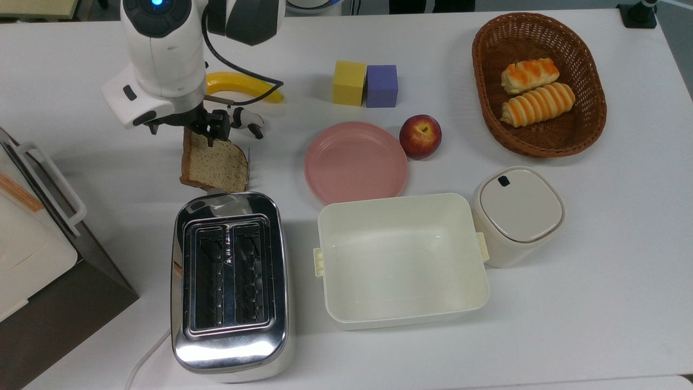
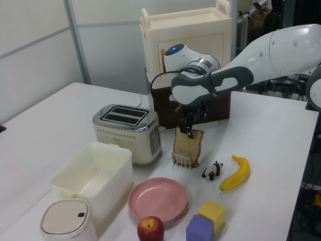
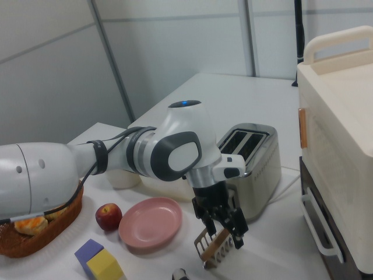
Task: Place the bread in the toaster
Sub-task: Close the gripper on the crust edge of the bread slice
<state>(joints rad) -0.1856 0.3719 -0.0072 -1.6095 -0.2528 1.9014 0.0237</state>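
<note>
I can read no text, label, brand, number or sign on anything before me.

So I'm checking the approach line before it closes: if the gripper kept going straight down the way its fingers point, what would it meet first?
The gripper points down at the top edge of the bread, which stands upright in a small rack. The bread's crust looks first in line, the fingers seeming to straddle it.
</note>
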